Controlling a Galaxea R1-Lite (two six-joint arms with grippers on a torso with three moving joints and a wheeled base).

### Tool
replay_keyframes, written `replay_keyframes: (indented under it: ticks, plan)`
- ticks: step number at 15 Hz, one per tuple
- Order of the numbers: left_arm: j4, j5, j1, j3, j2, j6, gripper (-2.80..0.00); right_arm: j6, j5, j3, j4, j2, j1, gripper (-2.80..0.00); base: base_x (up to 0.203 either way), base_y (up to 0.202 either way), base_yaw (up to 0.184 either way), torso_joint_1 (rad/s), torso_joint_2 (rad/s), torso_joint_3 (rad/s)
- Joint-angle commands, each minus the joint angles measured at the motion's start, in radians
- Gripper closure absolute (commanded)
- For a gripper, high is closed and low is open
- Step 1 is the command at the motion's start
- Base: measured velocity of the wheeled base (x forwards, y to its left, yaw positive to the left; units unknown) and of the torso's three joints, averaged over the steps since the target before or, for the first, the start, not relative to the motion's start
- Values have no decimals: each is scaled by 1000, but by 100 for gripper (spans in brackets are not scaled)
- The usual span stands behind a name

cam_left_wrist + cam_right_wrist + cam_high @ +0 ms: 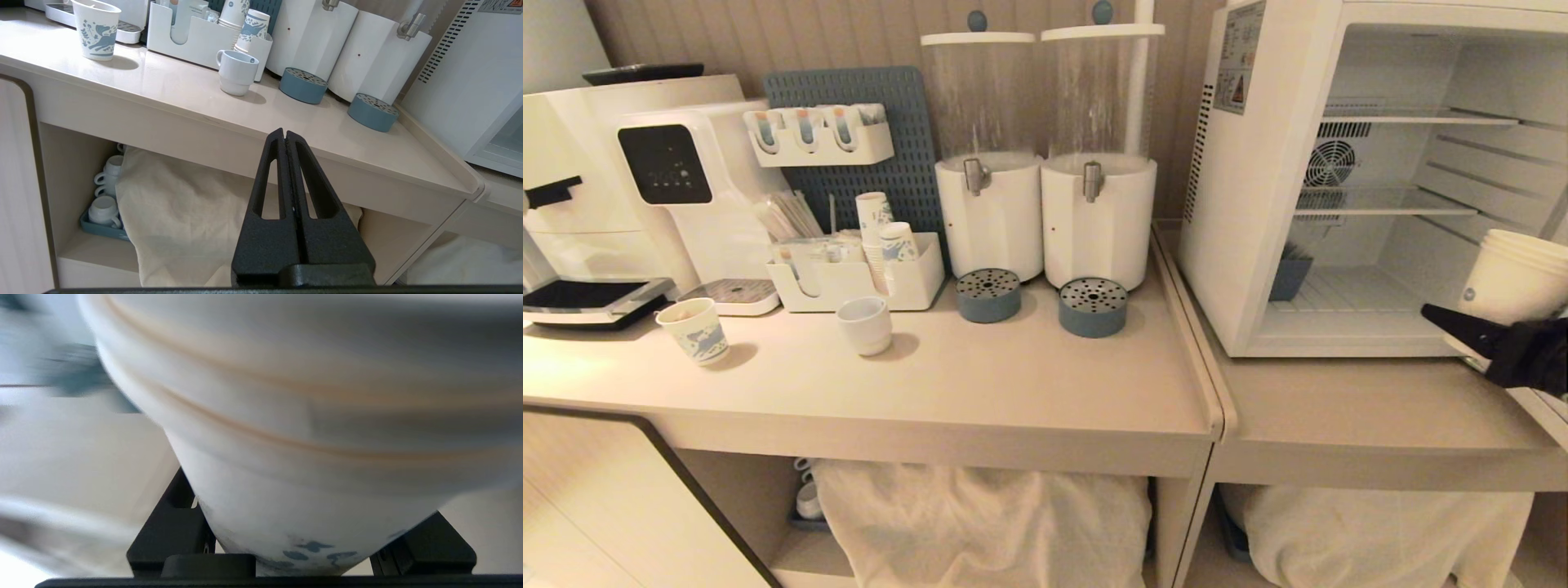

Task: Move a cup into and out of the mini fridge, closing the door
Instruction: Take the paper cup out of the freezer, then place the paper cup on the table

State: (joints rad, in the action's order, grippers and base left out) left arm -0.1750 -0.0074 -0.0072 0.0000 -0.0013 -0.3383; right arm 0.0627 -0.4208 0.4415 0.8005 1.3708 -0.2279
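The cup (1515, 278) was off the counter, carried in the right gripper (1474, 339) just outside the mini fridge (1258, 204), in front of the lower right part of its open compartment. Its layered rims showed like several nested cups, and in the right wrist view the cup (310, 457) filled nearly everything, with blue print low on its wall and a black finger (175, 535) pressed against either side, so the fingers were clasped around it. The fridge stood open, its wire shelves, rear fan and floor exposed; nothing of the cup sat inside. The door (1543, 412) showed only as a pale edge at the right border, beside the fridge.

Whether the cup was on its way in or on its way out could not be told from this moment alone. In either case the closing of the door was judged still to be done.

The left gripper (286, 141) hung idle, away from the fridge, below the counter's front edge, fingers pressed together on nothing. Farther from the fridge stood the two drink dispensers (1045, 163), a white mug (864, 324) and a taller printed paper cup (696, 329).
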Motion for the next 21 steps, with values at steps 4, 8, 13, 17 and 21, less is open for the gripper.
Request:
replay_keyframes:
  ticks: [4,8,13,17,21]
  plan:
    - [0,-2,0,40,-3,-21,0,74,-191,77,-631,-591,-5,0,0,0,0,0,0,0]
    - [0,-2,0,40,-3,-25,0,100,-327,222,-1137,-854,17,0,0,0,0,0,0,0]
    - [0,-2,0,40,-3,-27,0,147,-274,329,-1449,-1091,278,0,0,0,0,0,0,0]
    - [0,-2,0,40,-3,-25,0,158,-82,247,-1430,-1344,249,0,0,0,0,0,0,0]
    - [0,0,0,40,-3,-25,0,125,247,-58,-1127,-1372,239,0,0,0,0,0,0,0]
